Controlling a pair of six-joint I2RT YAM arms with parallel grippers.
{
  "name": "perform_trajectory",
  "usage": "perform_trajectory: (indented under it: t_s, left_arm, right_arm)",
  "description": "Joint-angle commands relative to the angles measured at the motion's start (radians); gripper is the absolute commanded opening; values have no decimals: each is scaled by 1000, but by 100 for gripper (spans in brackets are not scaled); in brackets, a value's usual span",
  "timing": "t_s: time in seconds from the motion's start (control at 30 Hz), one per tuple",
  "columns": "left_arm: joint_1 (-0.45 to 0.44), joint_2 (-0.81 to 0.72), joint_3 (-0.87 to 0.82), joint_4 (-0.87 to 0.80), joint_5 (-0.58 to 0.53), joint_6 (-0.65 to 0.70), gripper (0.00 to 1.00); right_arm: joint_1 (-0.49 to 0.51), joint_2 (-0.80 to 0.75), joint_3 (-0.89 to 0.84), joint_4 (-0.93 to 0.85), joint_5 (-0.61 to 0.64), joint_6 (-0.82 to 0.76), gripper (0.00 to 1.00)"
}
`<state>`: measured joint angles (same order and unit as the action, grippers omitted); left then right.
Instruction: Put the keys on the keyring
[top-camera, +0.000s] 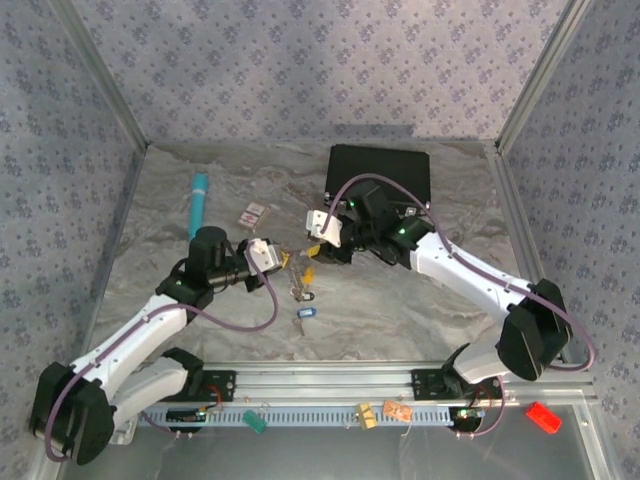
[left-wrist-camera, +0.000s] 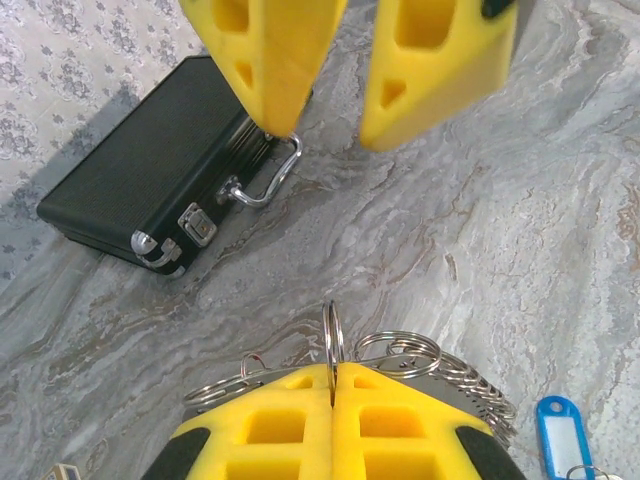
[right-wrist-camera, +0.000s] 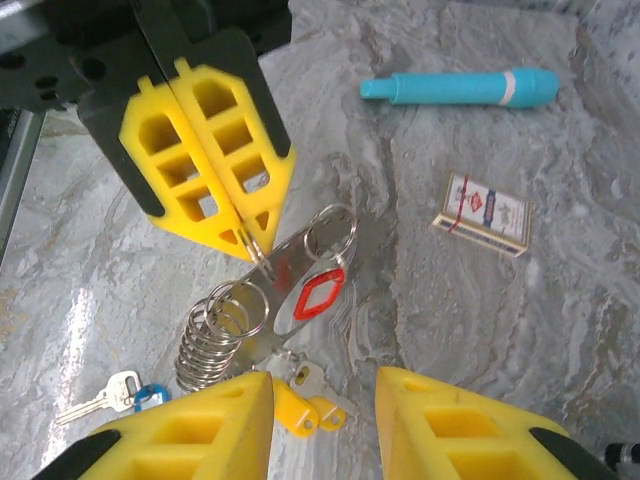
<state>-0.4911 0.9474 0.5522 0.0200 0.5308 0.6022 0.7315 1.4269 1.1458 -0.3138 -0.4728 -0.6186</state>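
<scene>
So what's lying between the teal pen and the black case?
A small pink-and-white card box sits between the teal pen and the black case, in the top view.

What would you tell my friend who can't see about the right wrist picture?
The left pincer, shut, pinches the keyring, a bunch of silver rings beside a metal tag with a red diamond. The right pincer hangs open below, above a yellow key; a blue key lies lower left. A teal pen and small card box lie farther away.

Overhead; opposed close wrist views sharing keyring
</scene>
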Motion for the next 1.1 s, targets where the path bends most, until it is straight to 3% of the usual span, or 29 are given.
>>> perform_trajectory:
  t_s: [0.0, 0.43, 1.07]
  left_arm:
    - [-12, -22, 31, 6, -5, 29, 0]
    - [-42, -22, 72, -75, 18, 42, 0]
    - [-48, -14, 77, -95, 44, 50, 0]
  right_arm:
    - [34, 10, -24, -3, 52, 29, 33]
    - [99, 58, 3, 37, 59, -10, 32]
    - [93, 43, -5, 67, -24, -3, 26]
